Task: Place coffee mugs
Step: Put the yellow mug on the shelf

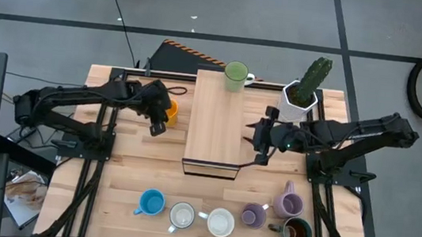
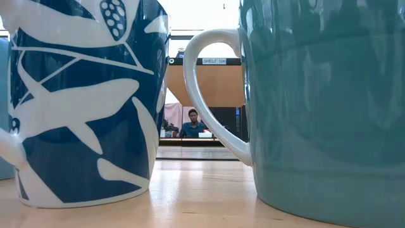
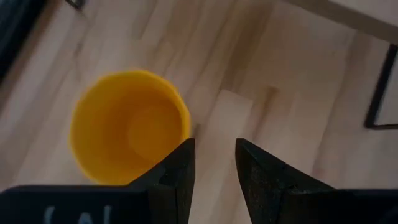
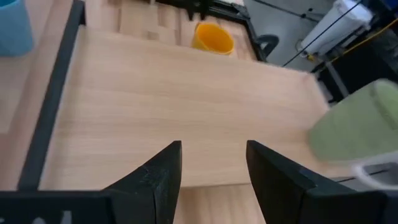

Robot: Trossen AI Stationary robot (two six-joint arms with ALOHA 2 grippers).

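Note:
An orange mug [image 1: 167, 112] stands on the table left of a raised wooden shelf [image 1: 215, 127]. My left gripper [image 1: 156, 125] hovers just beside it, open; in the left wrist view the orange mug [image 3: 127, 127] is next to one finger and only bare table shows between the fingers of my left gripper [image 3: 214, 165]. A green mug [image 1: 236, 75] stands on the shelf's far end. My right gripper [image 1: 259, 142] is open at the shelf's right edge, above the board [image 4: 186, 93]. Several more mugs [image 1: 220, 222] line the near edge.
A white faceted planter with a cactus [image 1: 303, 95] stands at the shelf's far right. The near row runs from a blue mug [image 1: 151, 203] to a dark one [image 1: 298, 234]. The low view is filled by a patterned mug [image 2: 82, 101] and a teal mug [image 2: 323, 101]; a person [image 2: 193, 124] sits far behind.

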